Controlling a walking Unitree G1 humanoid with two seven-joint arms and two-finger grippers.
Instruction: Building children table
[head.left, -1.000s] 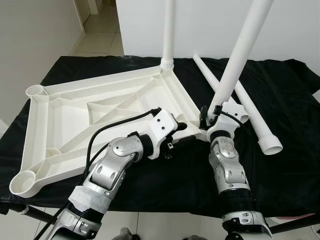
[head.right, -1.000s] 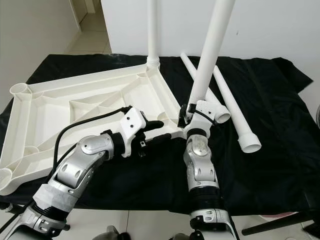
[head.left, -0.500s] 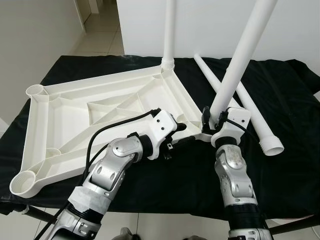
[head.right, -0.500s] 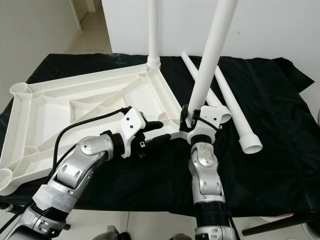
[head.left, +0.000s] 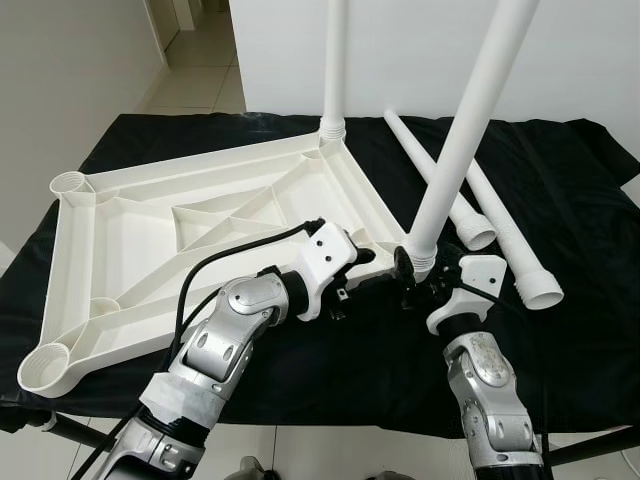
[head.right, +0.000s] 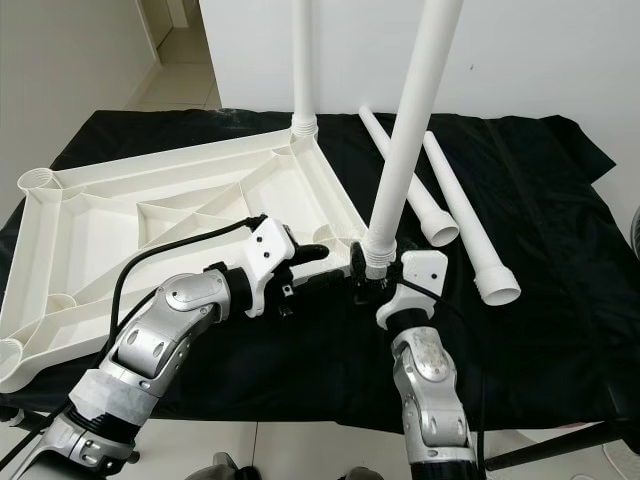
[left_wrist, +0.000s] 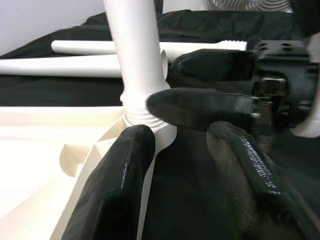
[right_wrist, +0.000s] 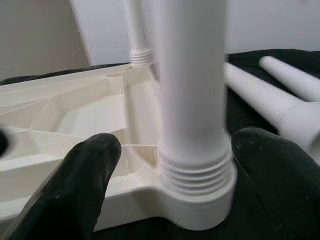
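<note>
Tabletop (head.left: 200, 215): white ribbed plastic, upside down on black cloth (head.left: 580, 300).
Legs: 4 smooth tubes; 2 upright in corners, 2 loose.
Right gripper (right_wrist: 167, 170): fingers apart around near leg (head.left: 455, 150) base.
Left gripper (left_wrist: 185, 150): open, at same corner.

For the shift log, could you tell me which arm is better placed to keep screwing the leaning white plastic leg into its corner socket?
Probably the right: its pincer straddles the leg's threaded base, while the left pincer is open near the same corner.

A black draped cloth (head.left: 560, 340) is backed by a plain white wall (head.left: 420, 50); pale floor tiles (head.left: 195, 85) lie beside it
</note>
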